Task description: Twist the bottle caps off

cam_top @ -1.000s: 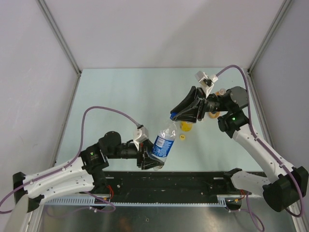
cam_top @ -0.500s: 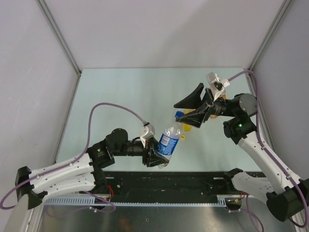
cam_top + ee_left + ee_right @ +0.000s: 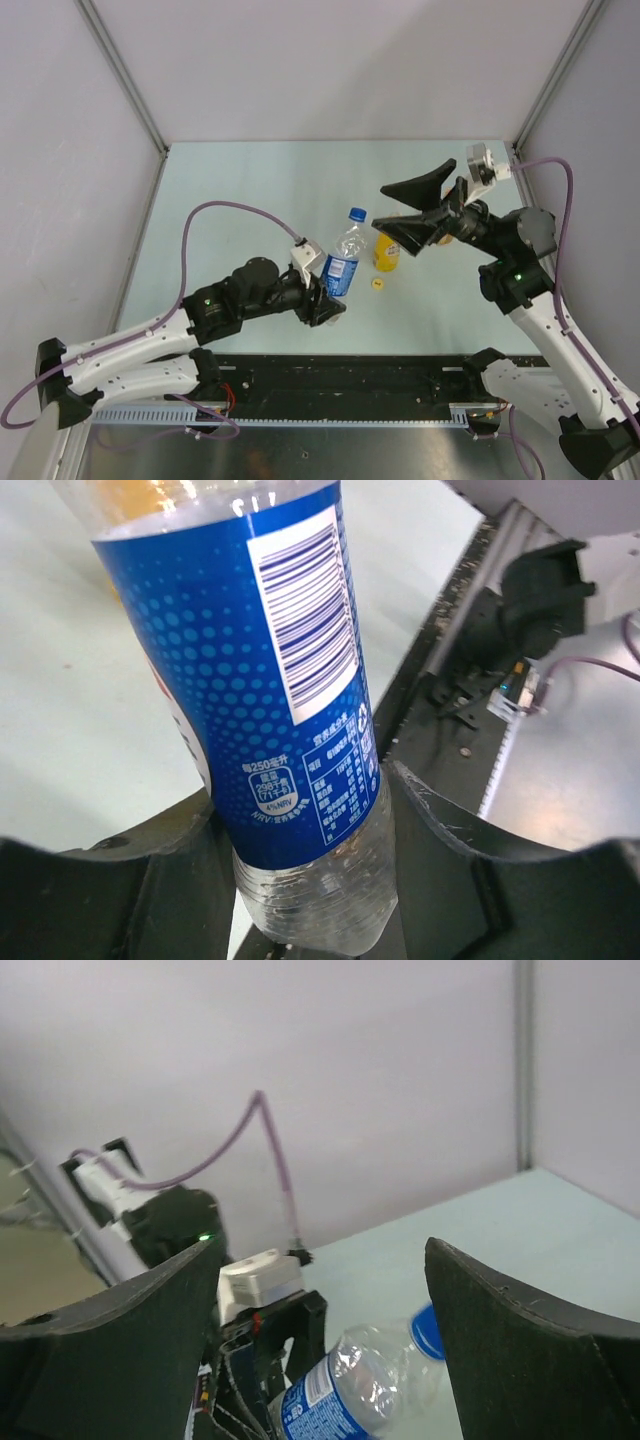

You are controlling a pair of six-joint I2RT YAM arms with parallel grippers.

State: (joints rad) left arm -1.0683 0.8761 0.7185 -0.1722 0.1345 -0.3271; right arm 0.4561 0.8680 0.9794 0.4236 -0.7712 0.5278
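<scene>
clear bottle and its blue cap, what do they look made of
The clear bottle looks like thin transparent plastic with a glossy finish: it is see-through below the label, with bright crinkled highlights. Its label looks like printed blue film, slightly shiny, probably plastic. The blue cap looks like opaque plastic, ridged around the side, but it is too small to tell the finish.

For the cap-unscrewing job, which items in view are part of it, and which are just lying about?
Part of the job:
- clear bottle with blue label
- blue cap, on that bottle
- yellow bottle
- yellow cap, lying off, near the yellow bottle

Just lying about:
- purple cables
- metal rail at the near edge
</scene>
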